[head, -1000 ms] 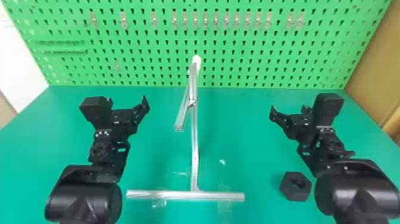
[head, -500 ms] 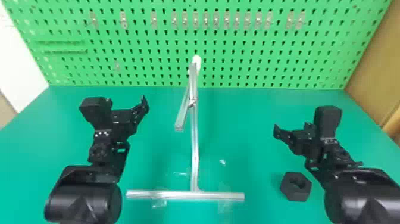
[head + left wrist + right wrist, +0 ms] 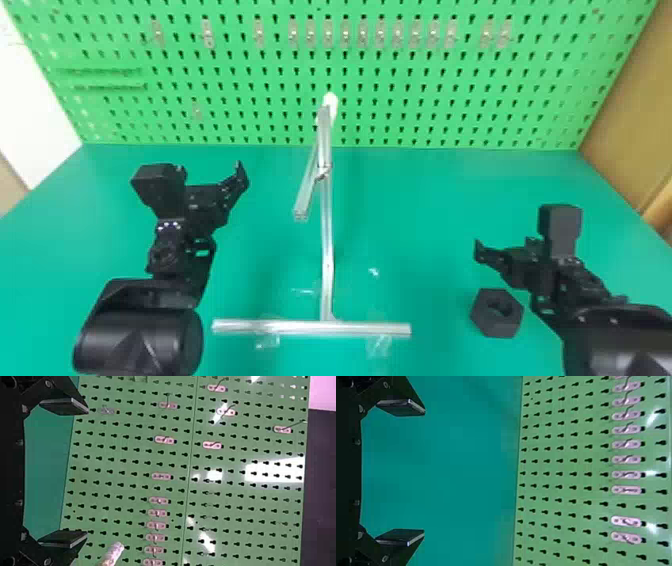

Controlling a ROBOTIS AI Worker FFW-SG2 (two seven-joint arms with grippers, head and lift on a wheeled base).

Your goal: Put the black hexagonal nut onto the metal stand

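One nut [image 3: 492, 324] to grip first, likely: bring right jaws, spread and empty like left jaws, down around it before turning to stand [image 3: 327, 255].

A green pegboard [image 3: 500, 105] stands upright, its bottom edge meeting the far side of a green tabletop [image 3: 425, 200]. Small metal hooks [image 3: 363, 34] are fixed to it in a row, closely spaced in the middle and sparser toward its ends; a lone hook [image 3: 196, 109] sits lower, on its left part. Two thin strips [image 3: 107, 72] run along its left side, one above the other. A white panel [image 3: 30, 100] adjoins it on the left, a brown panel [image 3: 630, 105] on the right. In front of it, scraps of clear tape [image 3: 379, 345] lie on the tabletop. In the left wrist view, a dark surface [image 3: 321, 494] borders it.
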